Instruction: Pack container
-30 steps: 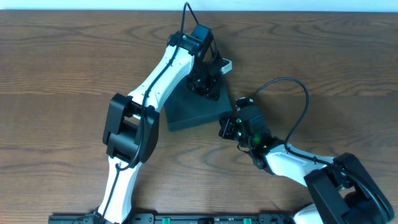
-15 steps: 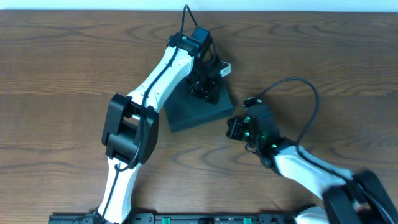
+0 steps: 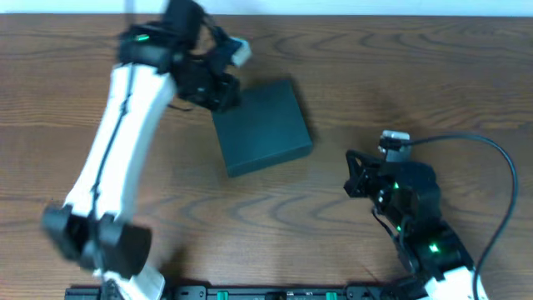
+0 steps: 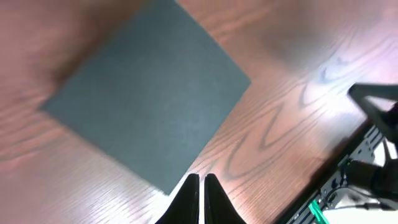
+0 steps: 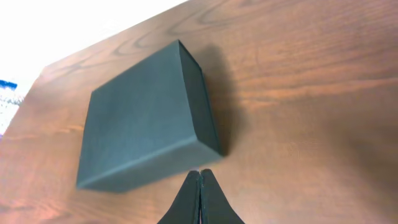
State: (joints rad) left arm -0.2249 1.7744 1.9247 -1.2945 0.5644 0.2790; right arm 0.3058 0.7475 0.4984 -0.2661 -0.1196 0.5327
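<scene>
**Position of item.** The container lies flat on the wooden surface, about mid-width and toward the far side, turned at a skew to the surface edges. Its lid is down. No gap shows along the sides visible from the right wrist view, and its contents cannot be seen. No loose goods lie anywhere in view.

**Left pincer**. Fingers are pressed together with nothing between them. It hangs above the surface just off one corner of the container and is not touching it. In the overhead view the left arm is blurred, at the far-left corner of the box.

**Right pincer**. It is closed and empty, low over the surface, to the right of and nearer than the container, and apart from it.

**Step in hand (judgement).** With the lid down, both pincers empty and nothing left to load, the packing looks complete or very nearly so. This reads as the closing stage.

**Next move (judgement).** At most, a check that the flap sits fully flush, pressed flat with closed fingers without sliding the box. Otherwise both arms need only park clear of it.
</scene>
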